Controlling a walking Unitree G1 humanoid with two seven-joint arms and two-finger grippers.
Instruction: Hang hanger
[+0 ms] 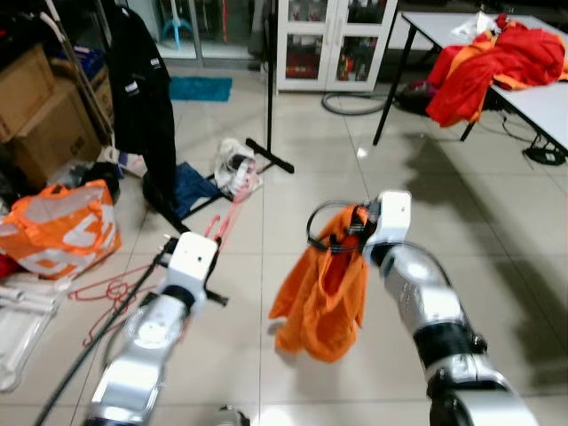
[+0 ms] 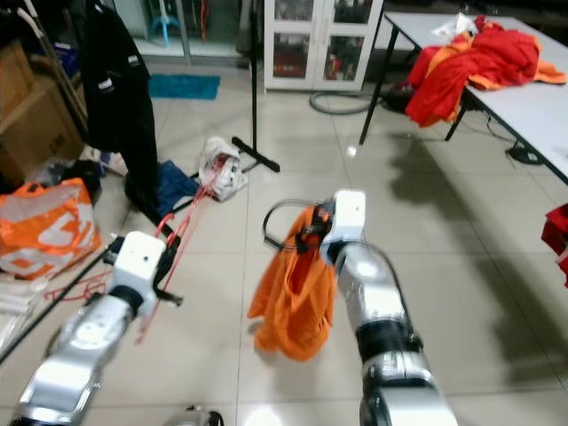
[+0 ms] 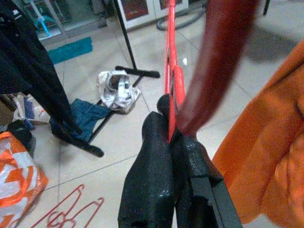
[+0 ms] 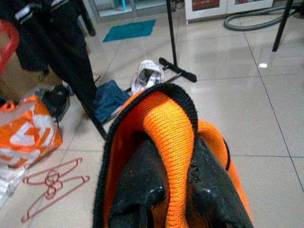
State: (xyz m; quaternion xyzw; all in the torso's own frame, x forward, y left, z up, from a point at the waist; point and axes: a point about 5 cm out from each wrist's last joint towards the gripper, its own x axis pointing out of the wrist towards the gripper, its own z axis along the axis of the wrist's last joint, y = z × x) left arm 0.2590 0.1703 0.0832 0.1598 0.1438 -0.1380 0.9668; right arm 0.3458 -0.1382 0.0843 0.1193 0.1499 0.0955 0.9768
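At the far left of the left eye view an orange bag [image 1: 58,226] sits on the tiled floor [image 1: 293,200], with loose red hangers [image 1: 111,297] lying just below and right of it. In the upper left a black coat [image 1: 146,98] hangs on a black rack [image 1: 269,89].

At lower left the left gripper [image 3: 173,142] has its two black fingers pressed together on a red hanger [image 3: 172,71], whose thin bar runs up the middle of the left wrist view.

At the centre the right gripper [image 4: 173,190] is lifted clear of the floor, and an orange sweater [image 1: 324,284] hangs from it; its black-edged collar lies looped over and between the fingers, which pinch the knit.

A white cabinet [image 1: 333,40] stands at top centre. In the upper right, red clothes [image 1: 497,62] are heaped on a white table [image 1: 546,102].
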